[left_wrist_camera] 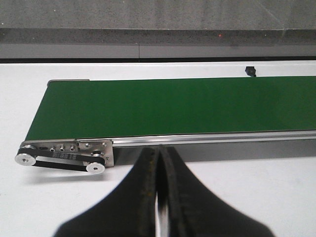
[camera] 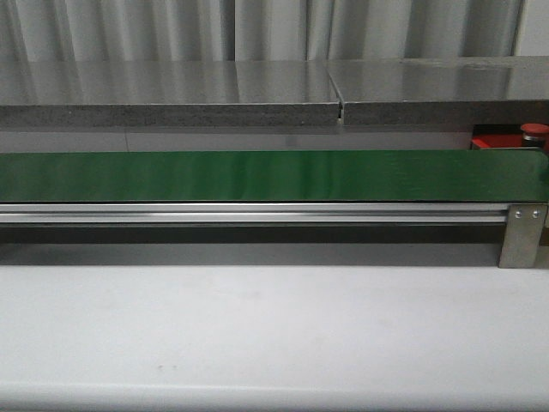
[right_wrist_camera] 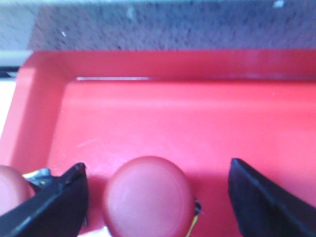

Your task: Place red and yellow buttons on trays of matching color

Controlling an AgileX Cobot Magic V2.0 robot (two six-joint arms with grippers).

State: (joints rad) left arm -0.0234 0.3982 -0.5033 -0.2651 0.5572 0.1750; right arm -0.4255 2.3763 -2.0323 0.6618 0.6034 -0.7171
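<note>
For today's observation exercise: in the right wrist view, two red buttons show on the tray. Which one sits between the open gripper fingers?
The fully visible red button, centred between the right gripper fingers. The other button lies outside one finger, cut off by the picture's edge.

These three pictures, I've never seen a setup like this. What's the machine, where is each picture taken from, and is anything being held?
It is a two-armed robot sorting push buttons onto trays by colour. The front view looks forward over a pale tabletop at a long green conveyor belt; at the far right, behind the belt, a bit of the flat bright red tray and a small red domed button show.

The other two pictures come from cameras on the wrists. The left one shows that arm's black fingers pressed together, holding nothing, short of the empty belt.

The right one looks closely down into the tray. Its fingers are spread wide on either side of a glossy red button, not touching it. Another red button peeks in at the picture's edge. No yellow button or tray is visible.
</note>
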